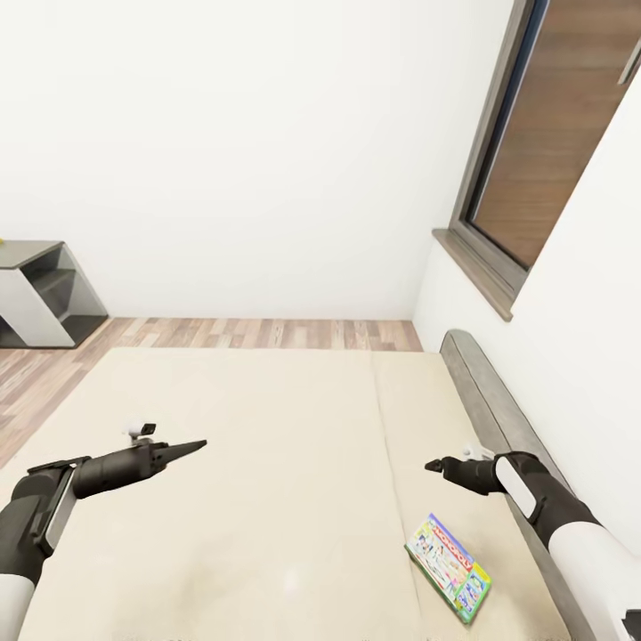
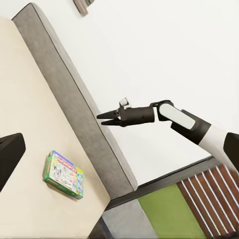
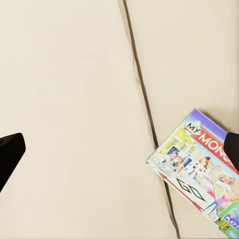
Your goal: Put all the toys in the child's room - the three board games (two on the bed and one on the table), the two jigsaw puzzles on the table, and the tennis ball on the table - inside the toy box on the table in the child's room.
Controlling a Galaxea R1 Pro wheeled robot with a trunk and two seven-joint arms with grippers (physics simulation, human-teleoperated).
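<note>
A: One board game [image 1: 450, 567] lies flat on the bed [image 1: 267, 499], just on the headboard side of the mattress seam [image 1: 392, 463] and touching it at one corner. Its long axis runs slantwise, from beside the seam toward the padded grey headboard [image 1: 499, 401].

B: And what surrounds that seam, going left to right?

A: Well to its left stands a grey and white stepped shelf unit [image 1: 44, 294] on the wood plank floor [image 1: 267, 333]. Then the cream mattress, the seam itself, the game box, the headboard and a white wall with a grey-framed window [image 1: 543, 142].

B: Any writing?

A: The lid reads "MY MONO…" in the right wrist view [image 3: 201, 172]; the rest is cut off. Red lettering on a blue and green cover shows in the left wrist view too [image 2: 63, 174].

B: The arms?

A: The left gripper [image 1: 191, 445] hovers over the mattress left of the seam, fingers wide open, holding nothing. The right gripper [image 1: 434, 465] hangs just right of the seam, above the game; its fingers [image 2: 107, 115] stand slightly parted and empty.
</note>
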